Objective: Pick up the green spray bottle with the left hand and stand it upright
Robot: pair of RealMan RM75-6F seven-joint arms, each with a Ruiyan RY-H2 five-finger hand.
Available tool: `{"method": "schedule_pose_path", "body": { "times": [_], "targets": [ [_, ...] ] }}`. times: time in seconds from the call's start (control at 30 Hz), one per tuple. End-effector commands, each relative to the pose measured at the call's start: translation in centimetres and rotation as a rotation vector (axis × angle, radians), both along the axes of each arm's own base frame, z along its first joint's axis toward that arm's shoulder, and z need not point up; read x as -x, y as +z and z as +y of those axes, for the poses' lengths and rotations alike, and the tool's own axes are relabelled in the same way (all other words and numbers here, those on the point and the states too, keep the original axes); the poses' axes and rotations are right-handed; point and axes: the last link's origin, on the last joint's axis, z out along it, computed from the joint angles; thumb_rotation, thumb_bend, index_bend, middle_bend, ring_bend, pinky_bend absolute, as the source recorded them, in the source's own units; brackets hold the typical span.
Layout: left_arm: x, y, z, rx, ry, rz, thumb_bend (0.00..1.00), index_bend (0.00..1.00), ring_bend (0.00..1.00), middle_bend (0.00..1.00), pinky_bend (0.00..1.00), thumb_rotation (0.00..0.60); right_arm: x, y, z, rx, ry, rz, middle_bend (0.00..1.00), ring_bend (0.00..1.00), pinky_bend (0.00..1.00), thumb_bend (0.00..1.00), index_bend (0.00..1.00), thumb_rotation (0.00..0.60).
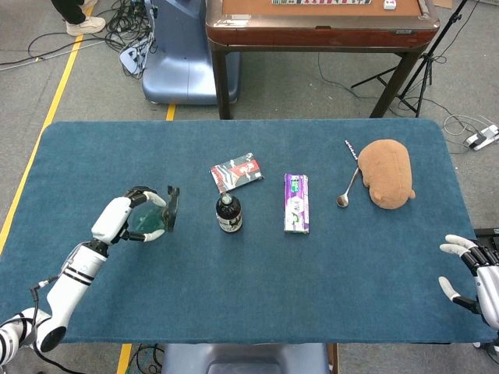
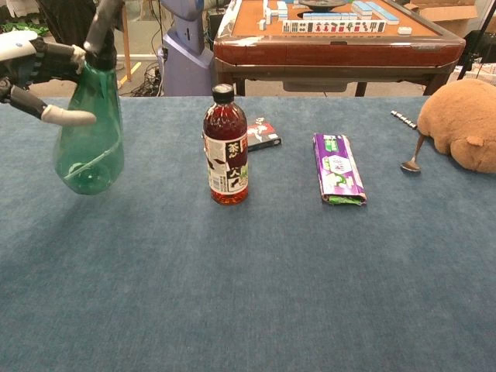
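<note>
The green spray bottle (image 2: 91, 132) hangs nearly upright just above the table's left side, black trigger head (image 2: 103, 27) on top. My left hand (image 2: 35, 66) grips it around the upper body and neck. In the head view the same left hand (image 1: 125, 214) wraps the green spray bottle (image 1: 148, 221), whose trigger head (image 1: 172, 207) points toward the tea bottle. My right hand (image 1: 477, 279) hovers over the table's right front edge with its fingers spread and holds nothing.
A dark tea bottle (image 2: 225, 149) stands upright to the right of the spray bottle. Beyond lie a small card packet (image 1: 236, 171), a purple wrapped pack (image 2: 336, 168), a spoon (image 1: 346, 191) and a brown plush toy (image 1: 387, 172).
</note>
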Motion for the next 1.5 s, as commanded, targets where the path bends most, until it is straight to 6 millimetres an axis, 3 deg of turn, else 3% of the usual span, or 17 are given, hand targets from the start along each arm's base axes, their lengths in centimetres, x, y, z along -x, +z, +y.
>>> {"method": "schedule_pose_path", "body": {
  "times": [0.03,0.37,0.77,0.87,0.97,1.03,1.13,1.3,1.5],
  "targets": [
    [0.1,-0.3,0.5,0.048,0.14,-0.192,0.23,0.53,0.21,0.47,0.13,0.6,0.0,0.0,0.0,-0.001,-0.001,0.0,0.24,0.18,0.29,0.27,0.32,0.6],
    [1.6,-2.8,0.8,0.053,0.286,-0.359,0.23,0.53,0.22,0.47,0.13,0.6,0.0,0.1,0.2,0.004,-0.004,0.004,0.24,0.18,0.29,0.27,0.32,0.6],
    [4.0,-3.7,-0.3,0.004,0.281,-0.314,0.23,0.5,0.22,0.47,0.13,0.6,0.1,0.1,0.2,0.005,-0.009,0.004,0.24,0.18,0.29,0.27,0.32,0.6],
    [4.3,-3.5,-0.8,-0.001,0.255,-0.299,0.23,0.44,0.19,0.44,0.11,0.6,0.1,0.1,0.1,0.003,-0.007,0.004,0.24,0.18,0.29,0.27,0.32,0.6],
    [4.5,-3.4,-1.4,0.011,0.223,-0.262,0.23,0.33,0.12,0.32,0.08,0.6,0.1,0.0,0.0,0.001,-0.005,0.002,0.24,0.18,0.29,0.27,0.32,0.6],
    [4.5,-3.3,-1.5,0.017,0.213,-0.255,0.23,0.2,0.04,0.19,0.04,0.6,0.1,0.0,0.0,0.0,-0.004,0.001,0.24,0.18,0.29,0.27,0.32,0.6],
    [4.4,-3.2,-1.5,0.022,0.213,-0.261,0.23,0.13,0.01,0.14,0.02,0.6,0.1,0.0,0.0,0.0,-0.004,0.0,0.24,0.18,0.29,0.27,0.32,0.6],
    [4.3,-3.1,-1.5,0.029,0.212,-0.267,0.23,0.03,0.0,0.07,0.0,0.6,0.2,0.1,0.1,0.004,-0.007,0.002,0.24,0.18,0.29,0.27,0.32,0.6],
    [4.2,-2.9,-1.6,0.031,0.206,-0.276,0.23,0.0,0.0,0.04,0.0,0.6,0.2,0.1,0.1,0.004,-0.006,0.001,0.24,0.18,0.29,0.27,0.32,0.6]
  ]
}}
